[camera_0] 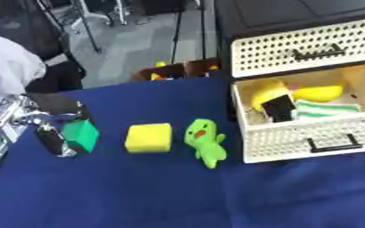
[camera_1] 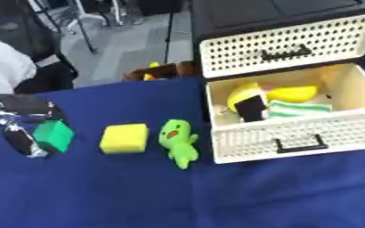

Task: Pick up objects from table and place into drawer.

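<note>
Green plush toy [camera_0: 204,140], seemingly head-up lengthwise

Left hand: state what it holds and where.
The left hand grips the green block, fingers on its left side and top edge.

Left hand at a green block away from an open drawer

The left hand [camera_0: 51,133] curls round the green block [camera_0: 81,135] above the blue table [camera_0: 139,191]; a yellow sponge [camera_0: 149,138] and green plush toy [camera_0: 205,140] lie between it and the open white drawer [camera_0: 310,138].
</note>
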Robot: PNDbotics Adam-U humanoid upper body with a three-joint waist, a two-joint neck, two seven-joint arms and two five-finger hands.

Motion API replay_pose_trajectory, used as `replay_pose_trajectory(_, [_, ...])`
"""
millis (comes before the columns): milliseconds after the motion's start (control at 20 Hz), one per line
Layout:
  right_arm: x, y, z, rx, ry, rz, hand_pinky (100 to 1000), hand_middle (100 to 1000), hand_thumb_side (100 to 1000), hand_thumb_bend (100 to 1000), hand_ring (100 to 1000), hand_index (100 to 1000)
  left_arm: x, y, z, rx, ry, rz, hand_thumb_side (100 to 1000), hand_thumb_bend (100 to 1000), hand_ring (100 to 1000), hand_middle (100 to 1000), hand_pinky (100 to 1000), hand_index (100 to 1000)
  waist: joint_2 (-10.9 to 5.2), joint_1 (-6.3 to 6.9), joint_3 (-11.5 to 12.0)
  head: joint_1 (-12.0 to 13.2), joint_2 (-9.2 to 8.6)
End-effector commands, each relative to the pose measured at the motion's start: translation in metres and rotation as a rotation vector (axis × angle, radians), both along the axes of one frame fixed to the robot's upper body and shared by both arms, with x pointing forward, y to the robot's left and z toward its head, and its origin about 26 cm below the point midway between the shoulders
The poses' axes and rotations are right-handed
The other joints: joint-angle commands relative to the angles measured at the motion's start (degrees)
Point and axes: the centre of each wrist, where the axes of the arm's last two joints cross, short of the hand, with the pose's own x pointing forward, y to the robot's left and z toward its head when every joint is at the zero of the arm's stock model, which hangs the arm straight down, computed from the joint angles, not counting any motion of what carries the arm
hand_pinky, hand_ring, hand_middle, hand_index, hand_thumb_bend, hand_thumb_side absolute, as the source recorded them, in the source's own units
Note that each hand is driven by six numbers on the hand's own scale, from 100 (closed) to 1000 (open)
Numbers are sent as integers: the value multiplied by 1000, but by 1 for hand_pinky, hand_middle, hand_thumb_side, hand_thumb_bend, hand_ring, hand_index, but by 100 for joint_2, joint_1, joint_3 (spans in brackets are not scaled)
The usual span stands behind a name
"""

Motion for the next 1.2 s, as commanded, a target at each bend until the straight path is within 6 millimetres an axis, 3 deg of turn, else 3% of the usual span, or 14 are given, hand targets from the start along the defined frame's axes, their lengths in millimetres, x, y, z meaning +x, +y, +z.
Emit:
replay_pose_trajectory(50, [-4,0,7,9,-40,22,469,489,956,100,544,789,-18,2,39,-77,-91,-76,337,105,621,547,501,678,-171,-47,33,-62,15])
replay_pose_trajectory(600, [-4,-1,7,18,-38,27,470,489,958,100,546,786,-46,-33,72,-369,-189,-260,337,100,583,520,430,663,-244,-77,54,-235,58])
replay_pose_trajectory(1200, [-4,2,6,31,-32,42,470,486,959,100,547,784,-52,-95,99,-586,-175,-458,364,100,562,507,387,665,-304,-72,-47,-258,40])
